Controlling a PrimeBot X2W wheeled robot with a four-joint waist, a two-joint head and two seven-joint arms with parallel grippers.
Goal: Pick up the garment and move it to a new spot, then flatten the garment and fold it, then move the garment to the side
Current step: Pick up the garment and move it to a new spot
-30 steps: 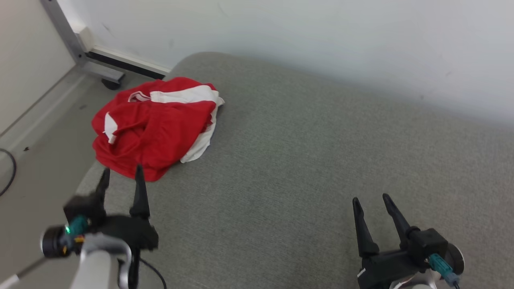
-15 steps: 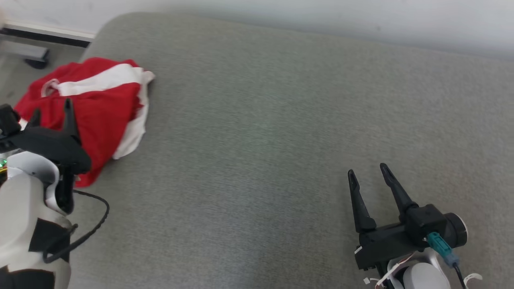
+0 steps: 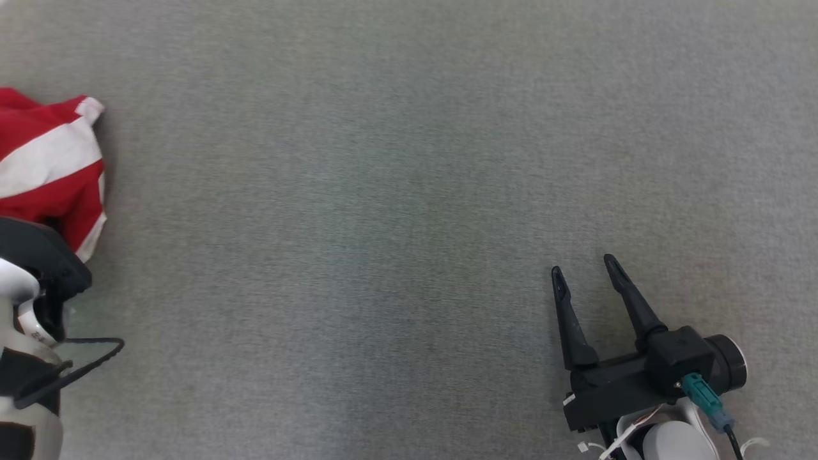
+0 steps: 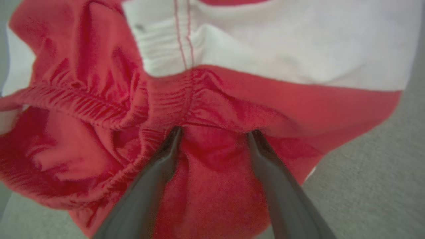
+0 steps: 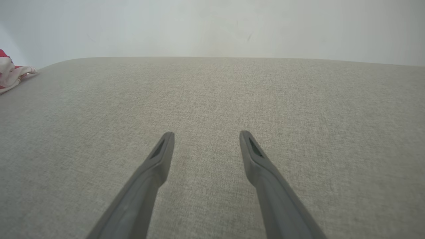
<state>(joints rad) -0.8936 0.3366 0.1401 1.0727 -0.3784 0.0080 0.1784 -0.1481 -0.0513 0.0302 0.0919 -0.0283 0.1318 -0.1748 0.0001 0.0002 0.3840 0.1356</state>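
The garment [image 3: 48, 169] is a crumpled red piece with white bands, lying at the left edge of the head view on the grey cushion [image 3: 383, 191]. In the left wrist view the garment [image 4: 212, 86] lies bunched right under my left gripper [image 4: 214, 134], whose two fingers stand open with their tips on or just above the red cloth; nothing is clamped between them. My right gripper [image 3: 581, 268] rests open over bare cushion at the lower right, far from the cloth. In the right wrist view the right gripper [image 5: 206, 134] points across the cushion, with the garment [image 5: 11, 74] at far left.
A pale wall [image 5: 212, 26] rises behind the cushion's far edge [image 5: 212, 59]. Wide bare grey fabric lies between the garment and my right gripper. My left arm's white casing and a black cable [image 3: 77, 367] show at the lower left of the head view.
The head camera has swung down and right, so the garment slid to the left edge and the wall left the picture. My left gripper has come down over the garment. The right gripper has moved lower too.
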